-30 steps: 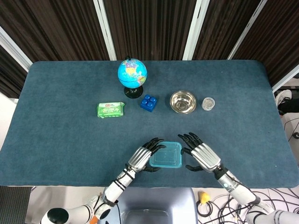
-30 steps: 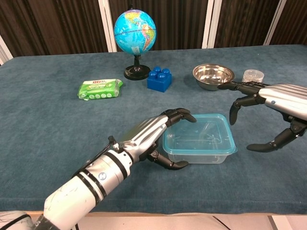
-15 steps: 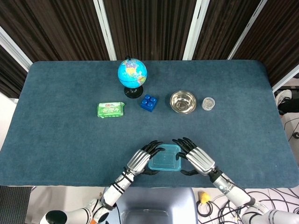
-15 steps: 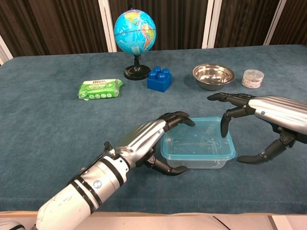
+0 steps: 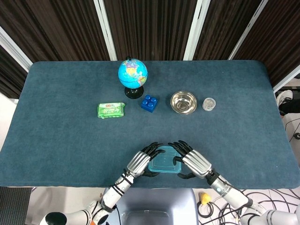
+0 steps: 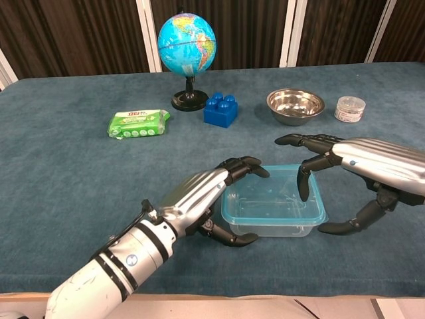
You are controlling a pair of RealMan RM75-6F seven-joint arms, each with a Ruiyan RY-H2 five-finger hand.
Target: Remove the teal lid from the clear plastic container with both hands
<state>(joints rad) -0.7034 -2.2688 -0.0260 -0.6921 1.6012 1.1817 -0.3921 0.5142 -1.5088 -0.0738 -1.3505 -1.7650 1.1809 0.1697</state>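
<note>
On the blue cloth-covered table [image 6: 60, 173], going left to right along the far row: a flat green soft-plastic packet [image 6: 137, 123] with a red and white label, a glossy globe [image 6: 186, 42] on a black round stand, a blue studded building block [image 6: 220, 109] just right of the stand, a shiny metal bowl [image 6: 295, 105] — rounded, and nothing shows in it — and a small clear round jar [image 6: 350, 107] whose contents are too small to tell. Near the front edge sits the clear plastic container [image 6: 273, 222], a shallow rounded rectangle that looks empty, with the teal lid [image 6: 272, 197] on top of it, translucent and flat with a raised rim. The left hand [image 6: 199, 194] (silver shell, black fingers) lies against the container's left side, fingers curled over the lid's far-left corner and the thumb low beside the wall; whether it truly grips cannot be told. The right hand [image 6: 352, 166] arches over the right side — its fingers [image 6: 303, 181] reach down over the lid's far-right edge, the thumb low beside the right wall, and contact there is likewise unclear. In the head view both hands flank the lid [image 5: 163, 159].
</note>
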